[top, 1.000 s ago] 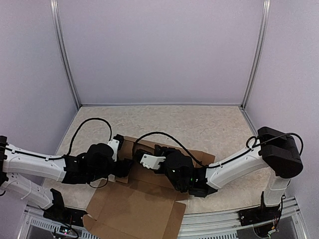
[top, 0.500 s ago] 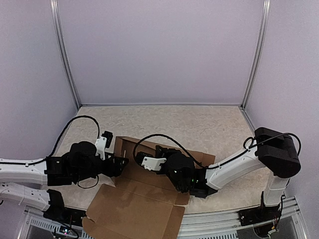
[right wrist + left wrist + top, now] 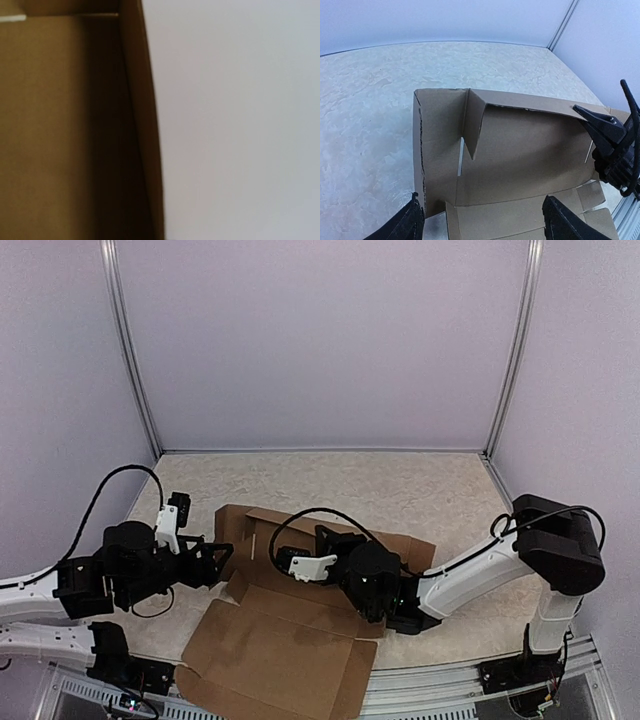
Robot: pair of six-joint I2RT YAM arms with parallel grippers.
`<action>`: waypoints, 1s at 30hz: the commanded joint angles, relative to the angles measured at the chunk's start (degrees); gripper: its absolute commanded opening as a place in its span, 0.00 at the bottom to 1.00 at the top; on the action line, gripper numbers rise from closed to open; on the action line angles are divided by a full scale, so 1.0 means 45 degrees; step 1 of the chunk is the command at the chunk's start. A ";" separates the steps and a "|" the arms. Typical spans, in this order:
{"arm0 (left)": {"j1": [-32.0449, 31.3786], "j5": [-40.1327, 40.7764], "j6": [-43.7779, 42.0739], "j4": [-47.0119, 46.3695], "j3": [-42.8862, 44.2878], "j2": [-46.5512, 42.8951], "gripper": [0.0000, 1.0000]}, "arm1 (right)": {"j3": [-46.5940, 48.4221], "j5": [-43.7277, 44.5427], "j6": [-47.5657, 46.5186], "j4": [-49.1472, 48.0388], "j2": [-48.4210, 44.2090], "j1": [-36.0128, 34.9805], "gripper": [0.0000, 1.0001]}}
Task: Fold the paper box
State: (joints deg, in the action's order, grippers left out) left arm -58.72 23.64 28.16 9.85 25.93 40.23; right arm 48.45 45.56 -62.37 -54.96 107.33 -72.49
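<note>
Status on the paper box [image 3: 290, 640]: it is placed on the table [image 3: 430, 495], left of centre and close to the near edge. Its large front panel [image 3: 260, 670] is laid flat and appears to run out past that edge.

Done so far, as judged from the views:
- The rear panel [image 3: 535, 150] is raised off the table along its crease.
- A corner tab [image 3: 475, 122] is swung inward at the rear-left corner.
- The left side panel [image 3: 437, 145] is partly lifted, not squared up. A slit in it is left unfilled.

Left to do, as judged:
- The side walls are to be stood up and tucked.
- The small tabs at the right end are to be seated.
- The front panel is to be brought over and closed. No closed box shape is formed yet, so roughly the first third is estimated complete.

Left gripper [image 3: 218, 562]: its fingers are spread wide apart with nothing between them. It is held just left of the box, clear of the cardboard and aimed across it.

Right gripper [image 3: 284, 558]: it is pressed together with nothing seen clamped. It is reached in over the box, tip near the top edge of the rear panel. Contact cannot be confirmed. Only a cardboard wall edge at very close range is shown in the right wrist view.
</note>
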 commanded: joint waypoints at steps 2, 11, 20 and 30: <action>-0.0096 0.0972 -0.0101 0.0870 0.0203 -0.1021 0.79 | -0.0325 -0.1245 -0.1817 -0.0968 -0.0573 0.0614 0.00; -0.0084 0.2466 -0.0398 0.0666 0.0055 -0.1582 0.81 | -0.0588 -0.3186 -0.3520 -0.1456 -0.0747 0.1486 0.00; 0.2278 0.2164 0.0269 0.1309 0.0714 -0.0003 0.64 | -0.1136 -0.3134 -0.3258 -0.1241 -0.1247 0.1420 0.00; 0.6783 -0.4324 0.0848 -0.2589 0.0599 0.3038 0.21 | -0.1449 -0.2889 -0.2865 -0.0843 -0.1716 0.1206 0.00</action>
State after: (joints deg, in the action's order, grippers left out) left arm -30.44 17.06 31.03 6.87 27.77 48.27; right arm 43.00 31.97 -76.66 -59.81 101.32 -66.37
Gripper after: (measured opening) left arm 0.269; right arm 0.005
